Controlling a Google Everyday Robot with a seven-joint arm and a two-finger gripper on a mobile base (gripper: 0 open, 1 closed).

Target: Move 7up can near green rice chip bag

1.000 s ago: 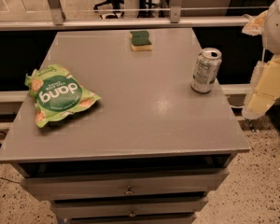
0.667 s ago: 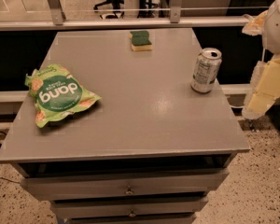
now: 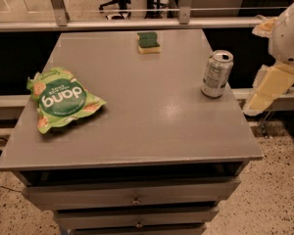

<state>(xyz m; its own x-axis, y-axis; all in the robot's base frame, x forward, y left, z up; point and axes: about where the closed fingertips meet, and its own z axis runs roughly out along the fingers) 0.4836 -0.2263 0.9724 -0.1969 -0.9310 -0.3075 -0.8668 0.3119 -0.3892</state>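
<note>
The robot's end effector [image 3: 270,88], a cream-coloured part under a rounded white housing, hangs off the right edge of the surface [image 3: 152,111], just beyond the 7up can [image 3: 217,74]; it is released and wide open.

The 7up can stands upright near the surface's right edge, apart from the end effector. It is a small silver aluminium cylinder with a pull-tab top and a white label of fine print turned toward the camera.

Well apart from it, on the left side of the surface, lies the green rice chip bag [image 3: 63,99]. This is a flat, crinkled light-green pouch, wider than the can, bearing a dark green circle with white "dang" lettering seen upside down and pictures of chips at its corners.

A green-and-yellow sponge [image 3: 149,42], a soft rectangular block, sits near the far edge.

The surface is a smooth grey top with a dull sheen, set over grey drawers [image 3: 137,195] with small metal knobs, on a speckled floor [image 3: 269,199].
</note>
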